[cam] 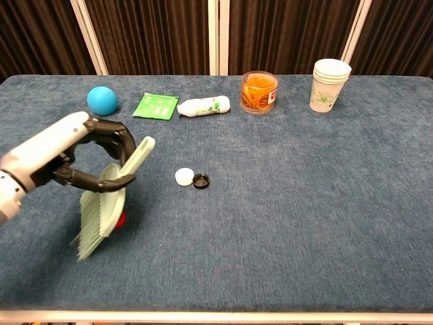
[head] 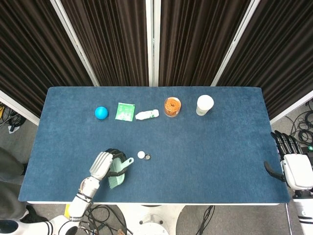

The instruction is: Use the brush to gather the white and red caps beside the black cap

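My left hand (cam: 74,154) (head: 104,165) grips the handle of a pale green brush (cam: 108,200) (head: 118,175), bristles down over the table's front left. The red cap (cam: 120,219) peeks out from behind the bristles in the chest view and is hidden in the head view. The white cap (cam: 183,177) (head: 141,154) lies touching the black cap (cam: 201,181) (head: 147,157), right of the brush. My right hand (head: 293,161) hangs off the table's right edge, holding nothing, fingers apart.
Along the back stand a blue ball (cam: 101,100), a green packet (cam: 156,106), a lying white bottle (cam: 204,105), a jar of orange bands (cam: 258,91) and stacked paper cups (cam: 328,84). The blue table (cam: 304,203) ends close in front of the brush.
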Robot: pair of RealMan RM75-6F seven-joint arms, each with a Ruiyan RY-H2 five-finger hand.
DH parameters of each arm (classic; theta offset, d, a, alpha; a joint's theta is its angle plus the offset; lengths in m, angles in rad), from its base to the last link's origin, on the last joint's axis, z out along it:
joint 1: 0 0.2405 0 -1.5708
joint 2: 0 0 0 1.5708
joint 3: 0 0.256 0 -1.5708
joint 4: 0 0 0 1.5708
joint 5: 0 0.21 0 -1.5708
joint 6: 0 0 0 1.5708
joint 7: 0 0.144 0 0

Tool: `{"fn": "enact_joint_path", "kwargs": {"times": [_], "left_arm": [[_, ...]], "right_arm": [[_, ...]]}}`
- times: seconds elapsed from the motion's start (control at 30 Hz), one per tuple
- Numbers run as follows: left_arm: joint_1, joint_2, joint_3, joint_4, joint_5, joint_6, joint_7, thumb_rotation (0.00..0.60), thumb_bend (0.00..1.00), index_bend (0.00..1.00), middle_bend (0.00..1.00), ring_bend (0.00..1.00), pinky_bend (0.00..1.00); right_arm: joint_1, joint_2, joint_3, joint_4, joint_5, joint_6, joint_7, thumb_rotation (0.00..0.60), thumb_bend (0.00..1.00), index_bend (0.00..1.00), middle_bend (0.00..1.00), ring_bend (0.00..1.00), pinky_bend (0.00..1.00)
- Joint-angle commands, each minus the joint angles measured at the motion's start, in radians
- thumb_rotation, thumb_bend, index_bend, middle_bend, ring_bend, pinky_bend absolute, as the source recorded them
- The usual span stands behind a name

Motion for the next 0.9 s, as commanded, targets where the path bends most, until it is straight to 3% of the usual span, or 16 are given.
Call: {"fn": "enact_joint_path", "kwargs": {"times": [0.03,0.5,0.9], "left_arm": [[-0.008,-0.039,-0.019,0.018,0.008,-0.014,0.001,0.6,0.44,0.56,0.61,0.4,0.37],[-0.133,-0.227,-0.185,0.237,-0.023,-0.093,0.026,0.6,0.44,0.55,0.61,0.4,0.37],[-0.262,-0.343,-0.267,0.422,-0.032,-0.144,0.021,0.6,0.44,0.55,0.61,0.4,0.37]], "right_arm": [[0.0,0.001,-0.001,-0.003,-0.003,0.001,-0.004,0.6,0.22,0.0,0.05,0.0,0.0],[-0.005,0.004,-0.003,-0.003,-0.001,0.005,0.001,0.6,0.22,0.0,0.05,0.0,0.0],[-0.01,0.004,-0.003,0.002,0.0,0.009,0.01,0.6,0.22,0.0,0.05,0.0,0.0]]}}
